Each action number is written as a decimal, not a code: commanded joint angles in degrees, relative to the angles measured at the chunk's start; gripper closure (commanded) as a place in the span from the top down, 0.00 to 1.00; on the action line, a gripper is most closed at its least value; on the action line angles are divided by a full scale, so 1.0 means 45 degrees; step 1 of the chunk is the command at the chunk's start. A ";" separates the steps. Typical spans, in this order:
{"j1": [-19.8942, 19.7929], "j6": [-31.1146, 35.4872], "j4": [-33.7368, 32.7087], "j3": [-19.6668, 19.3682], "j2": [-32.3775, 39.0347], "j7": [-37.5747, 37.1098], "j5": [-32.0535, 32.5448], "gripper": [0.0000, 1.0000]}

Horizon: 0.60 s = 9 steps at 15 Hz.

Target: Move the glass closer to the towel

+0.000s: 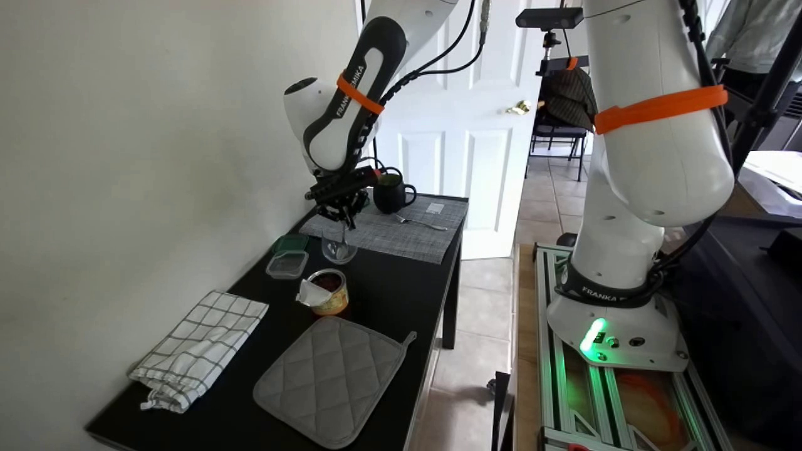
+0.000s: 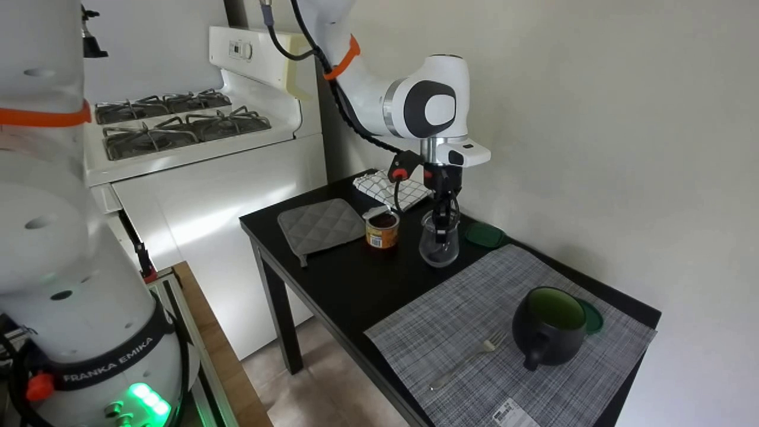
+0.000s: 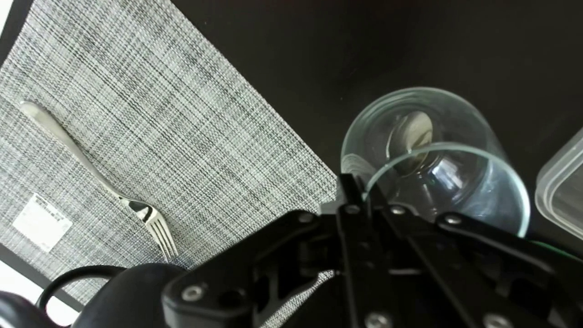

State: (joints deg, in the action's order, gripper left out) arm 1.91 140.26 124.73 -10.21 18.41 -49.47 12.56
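Gripper point(image 3: 363, 187), black: was clenched on the wall of a clear glass point(image 3: 448, 166). Towel point(image 1: 202, 346), checked: lay well apart from the glass. Can point(image 1: 336, 302), opened: stood near the glass.

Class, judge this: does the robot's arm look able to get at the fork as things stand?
Probably not yet: the jaws look closed on the glass, though nothing lies over the fork.
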 commanded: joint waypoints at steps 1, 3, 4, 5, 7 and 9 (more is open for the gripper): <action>0.0079 -0.0530 -0.0205 0.0041 -0.0022 0.0060 -0.0092 0.01; 0.0076 -0.0591 -0.0223 0.0070 -0.0002 0.0068 -0.0123 0.29; 0.0072 -0.0604 -0.0214 0.0079 -0.0001 0.0072 -0.0136 0.30; 0.0067 -0.0595 -0.0201 0.0086 -0.0014 0.0082 -0.0146 0.35; 0.0090 -0.0597 -0.0157 0.0063 -0.0096 0.0025 -0.0091 0.51; 0.0161 -0.0630 -0.0025 0.0038 -0.0347 -0.0085 0.0014 0.66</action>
State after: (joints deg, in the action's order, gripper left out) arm 2.07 139.31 124.37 -10.00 18.37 -49.47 12.56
